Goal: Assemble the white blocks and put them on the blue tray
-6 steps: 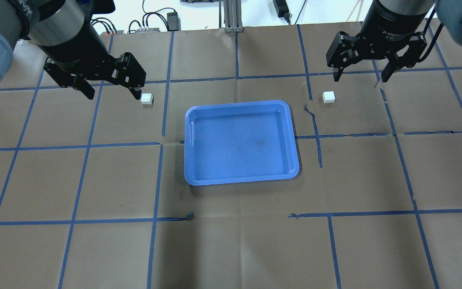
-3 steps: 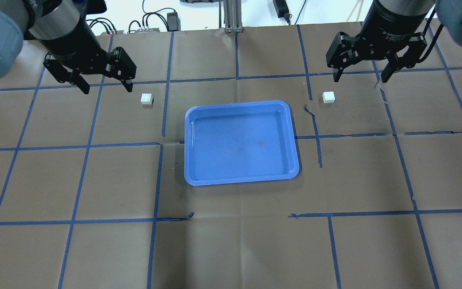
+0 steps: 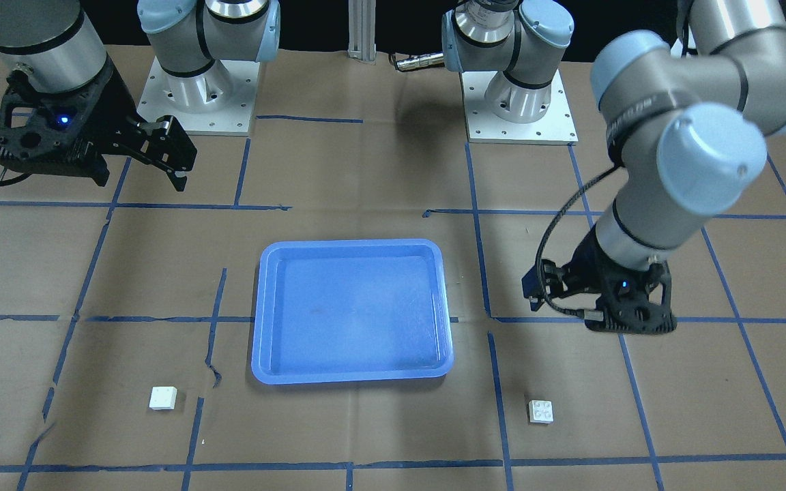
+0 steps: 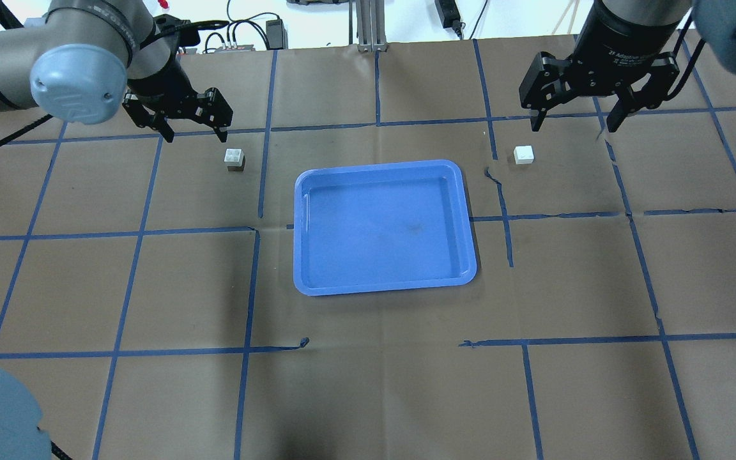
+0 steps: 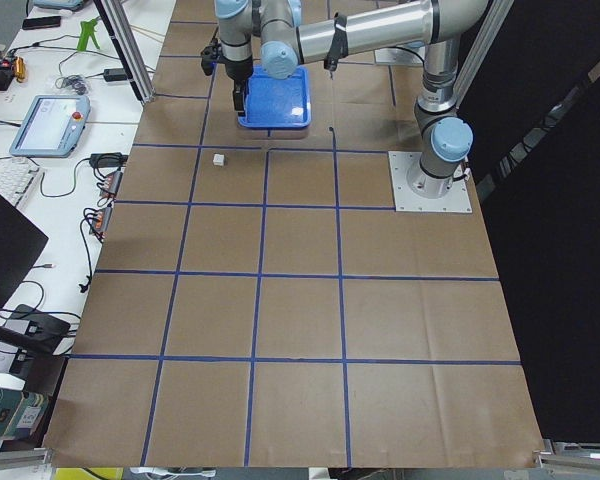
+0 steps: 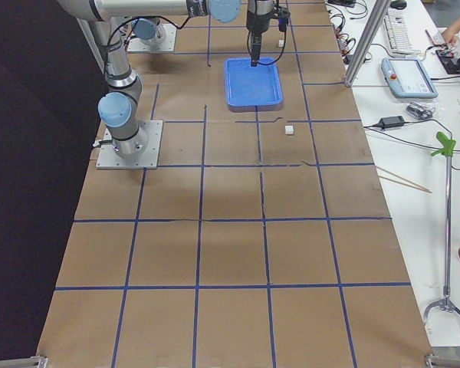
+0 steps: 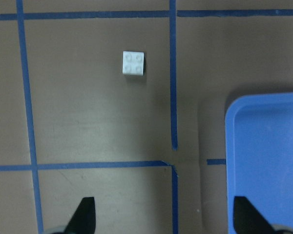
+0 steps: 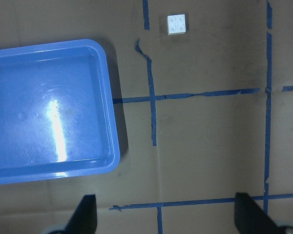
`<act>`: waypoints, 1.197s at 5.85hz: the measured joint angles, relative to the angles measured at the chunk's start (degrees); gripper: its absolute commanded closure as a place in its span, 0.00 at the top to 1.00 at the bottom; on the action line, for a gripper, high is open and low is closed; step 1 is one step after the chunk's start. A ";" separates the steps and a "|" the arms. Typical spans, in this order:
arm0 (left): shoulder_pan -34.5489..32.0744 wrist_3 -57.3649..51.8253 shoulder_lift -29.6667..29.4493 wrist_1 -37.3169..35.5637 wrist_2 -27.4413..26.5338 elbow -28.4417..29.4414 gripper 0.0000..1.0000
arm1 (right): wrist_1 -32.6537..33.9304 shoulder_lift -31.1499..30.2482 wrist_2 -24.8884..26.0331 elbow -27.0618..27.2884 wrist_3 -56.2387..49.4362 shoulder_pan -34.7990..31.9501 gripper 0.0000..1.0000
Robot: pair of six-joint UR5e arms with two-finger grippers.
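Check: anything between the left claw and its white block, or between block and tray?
Nothing visible. The open left claw has only bare brown paper between it and the white block. Between block and blue tray lies only a flat tape line.

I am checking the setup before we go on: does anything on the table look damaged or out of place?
Only the blue tape: it is torn beside the blue tray and curled nearer the robot. Both white blocks sit studs up.
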State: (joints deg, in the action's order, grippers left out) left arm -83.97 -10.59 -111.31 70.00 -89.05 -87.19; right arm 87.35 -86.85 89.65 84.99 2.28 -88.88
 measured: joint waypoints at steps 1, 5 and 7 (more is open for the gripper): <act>1.42 -2.18 -4.57 -5.55 0.22 0.11 0.99 | 0.21 0.06 0.23 -0.06 -0.38 -0.04 1.00; 1.29 -3.49 -16.28 -18.17 0.40 1.05 0.84 | 2.21 1.16 -0.15 -0.56 -24.20 0.12 1.00; 1.02 -3.56 -17.34 -19.68 0.59 0.96 0.57 | 4.62 3.98 -0.22 -1.76 -42.93 0.40 1.00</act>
State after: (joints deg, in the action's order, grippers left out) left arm -82.95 -14.14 -128.65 50.32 -88.47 -86.23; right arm 91.97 -82.87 89.43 83.23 -40.65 -88.48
